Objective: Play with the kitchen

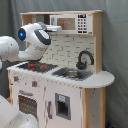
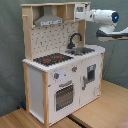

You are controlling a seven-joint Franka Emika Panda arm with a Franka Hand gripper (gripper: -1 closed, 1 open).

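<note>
The tall white and light-wood toy kitchen [image 1: 65,95] [image 2: 60,75] shows in both exterior views, with a black-red hob [image 1: 33,65] [image 2: 52,59], a grey sink [image 1: 71,73] [image 2: 83,50], a black tap [image 1: 85,58] [image 2: 74,39] and an oven door [image 1: 27,105] [image 2: 64,95]. The grey hood [image 2: 49,20] hangs over the hob. My gripper [image 1: 54,26] [image 2: 80,15] is up at the microwave shelf, at the side of the microwave [image 1: 71,23]. The white arm [image 1: 34,39] [image 2: 104,16] stretches level behind it.
A grey curtain [image 1: 117,50] [image 2: 10,50] hangs behind the kitchen. The kitchen stands on a wooden table [image 2: 105,112]. Another white part of the robot [image 1: 12,117] fills the first exterior view's lower left corner.
</note>
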